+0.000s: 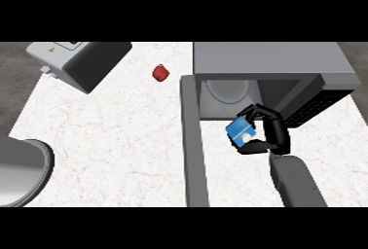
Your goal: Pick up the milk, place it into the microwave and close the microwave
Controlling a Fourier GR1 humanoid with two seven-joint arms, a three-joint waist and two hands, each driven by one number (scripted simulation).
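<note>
A blue and white milk carton (241,131) is held just in front of the open microwave (266,63). My right hand (269,132) is curled round the carton, fingers above and thumb below it. Inside the microwave's cavity a pale round turntable (227,90) shows. The microwave door (193,141) hangs open, swung out toward me at the left of the carton. My left hand is out of sight.
A red pepper-like object (161,73) lies on the white marbled counter (115,131) behind centre. A grey toaster-like appliance (75,61) sits at the back left. A round grey basin rim (25,170) shows at the left edge.
</note>
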